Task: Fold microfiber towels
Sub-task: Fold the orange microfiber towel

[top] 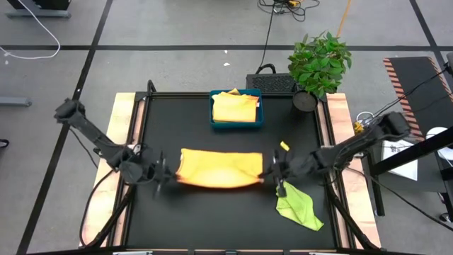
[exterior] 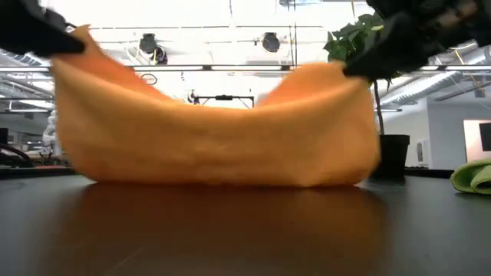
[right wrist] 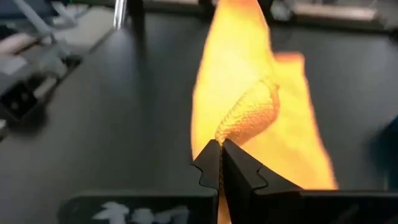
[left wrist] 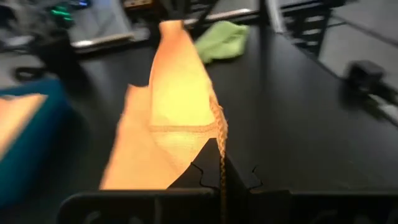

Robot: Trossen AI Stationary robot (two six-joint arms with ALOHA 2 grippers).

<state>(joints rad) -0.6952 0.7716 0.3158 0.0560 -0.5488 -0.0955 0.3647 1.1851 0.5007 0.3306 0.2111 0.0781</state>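
Note:
An orange-yellow towel (top: 216, 168) hangs between my two grippers over the middle of the black table; in the low view its sagging middle (exterior: 222, 157) rests on the table. My left gripper (top: 170, 175) is shut on its left end and my right gripper (top: 267, 172) on its right end. A lime green towel (top: 299, 207) lies crumpled near the table's near right. A pale yellow towel (top: 235, 108) lies folded in the blue tray (top: 214, 122) at the far middle. My left gripper pinches the towel's left corner by its stitched edge (left wrist: 219, 138) between its two fingers, coming level from the table's left. That end is raised and the cloth sags slack toward the table. My right gripper pinches the towel's bunched right corner (right wrist: 244, 127) between its two fingers, coming level from the table's right. That end is raised (exterior: 330, 77) and the cloth falls away slack.
A potted plant (top: 318, 67) stands at the table's far right corner. A small yellow tag (top: 284, 146) is on my right gripper. Wooden strips edge the table's left and right sides. There is bare black table near the front edge.

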